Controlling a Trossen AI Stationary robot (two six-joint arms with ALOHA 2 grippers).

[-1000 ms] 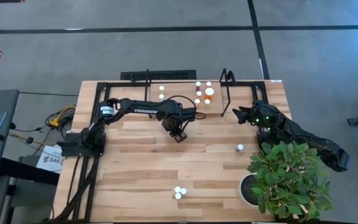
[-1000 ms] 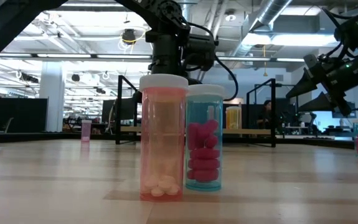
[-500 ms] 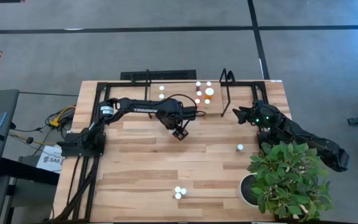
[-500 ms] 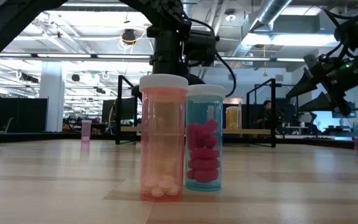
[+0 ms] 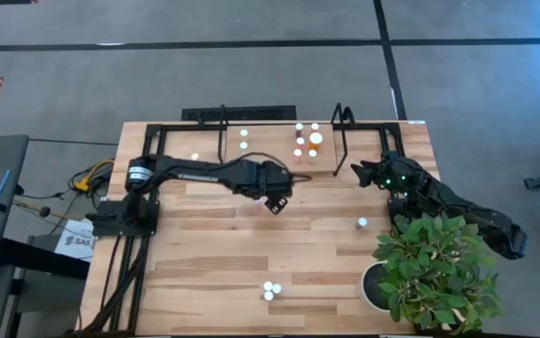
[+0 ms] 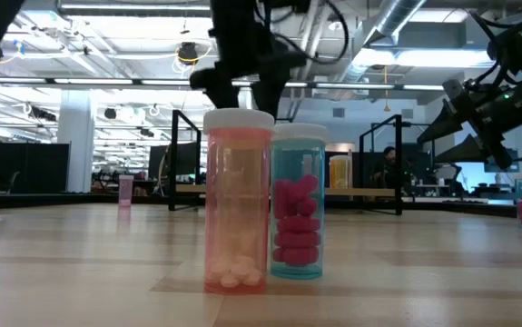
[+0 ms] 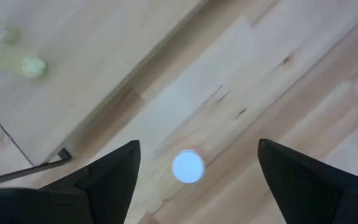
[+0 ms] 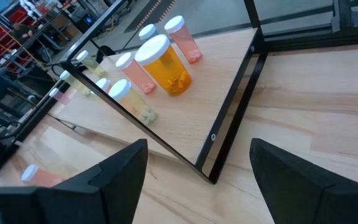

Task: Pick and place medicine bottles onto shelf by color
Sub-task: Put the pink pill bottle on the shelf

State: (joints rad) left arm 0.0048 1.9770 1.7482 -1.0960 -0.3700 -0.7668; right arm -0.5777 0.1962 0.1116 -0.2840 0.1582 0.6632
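Observation:
The shelf [image 5: 270, 137] lies along the table's far edge. Several white-capped bottles stand on it [image 5: 307, 141], among them a larger-capped orange one [image 8: 164, 65]. One bottle [image 5: 362, 222] stands alone on the table at the right. A pink bottle [image 6: 238, 200] and a blue one [image 6: 299, 200] stand together near the front edge [image 5: 269, 290]. My left gripper [image 5: 275, 200] hangs open and empty high over the table's middle. Its wrist view shows a white cap [image 7: 188, 167] far below, between its fingers. My right gripper [image 5: 356, 172] is open and empty by the shelf's right hoop.
A leafy plant [image 5: 434, 268] in a round white pot [image 5: 373, 286] fills the near right corner, under my right arm. The shelf's black frame tube [image 8: 228, 112] and upright hoops [image 5: 343, 117] stand at the far side. Bare planks lie on the table's left half [image 5: 194, 253].
My left gripper has gone up, away from the table, and a little toward the right edge. In the low view it has risen from behind the two near bottles to above them. The bottles have stayed where they were.

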